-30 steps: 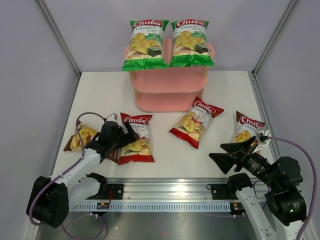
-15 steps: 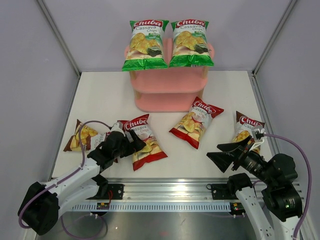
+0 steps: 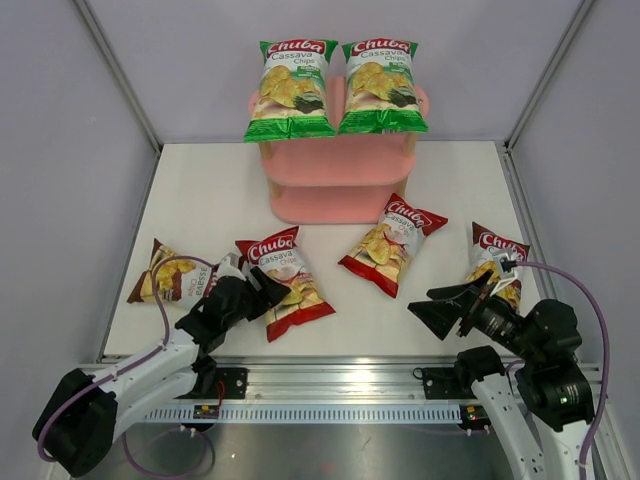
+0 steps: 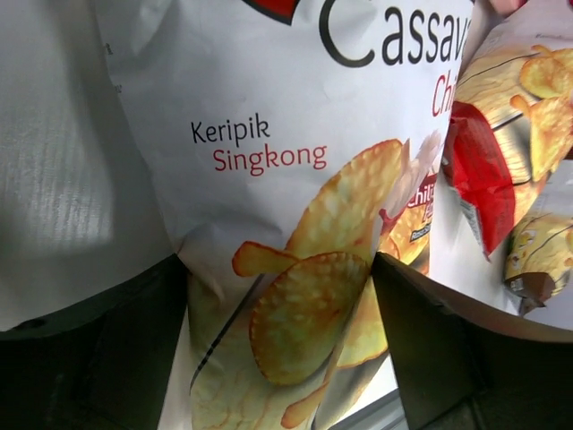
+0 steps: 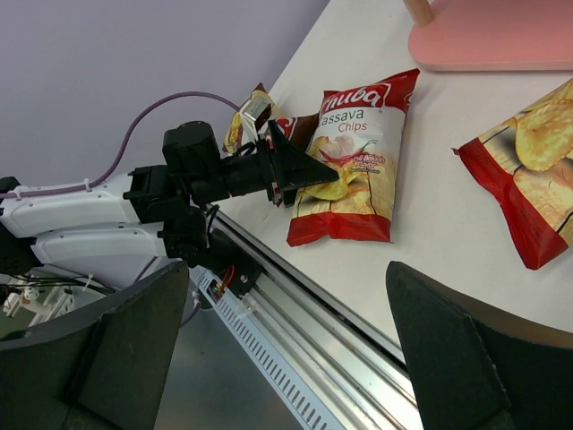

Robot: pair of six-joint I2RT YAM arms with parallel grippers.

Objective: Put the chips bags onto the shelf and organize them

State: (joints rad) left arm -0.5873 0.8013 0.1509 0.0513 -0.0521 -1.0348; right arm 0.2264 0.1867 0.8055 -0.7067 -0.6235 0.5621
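Already two green bags [image 3: 291, 90] top the shelf [image 3: 335, 170]; four lie unshelved. Left gripper [image 3: 268, 288], spread wide, straddles a red bag [image 4: 269, 161]; right gripper [image 3: 437, 310] gapes empty.

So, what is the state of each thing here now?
Left hand: open, a finger on each side of the left red bag.
Right hand: open, empty.
Left red bag: flat on the table.
Middle red bag: flat on table, untouched.
Left brown bag: on table, untouched.
Right brown bag: on table, partly behind right hand.
Green bags: side by side on top of the shelf.
Shelf: upright.
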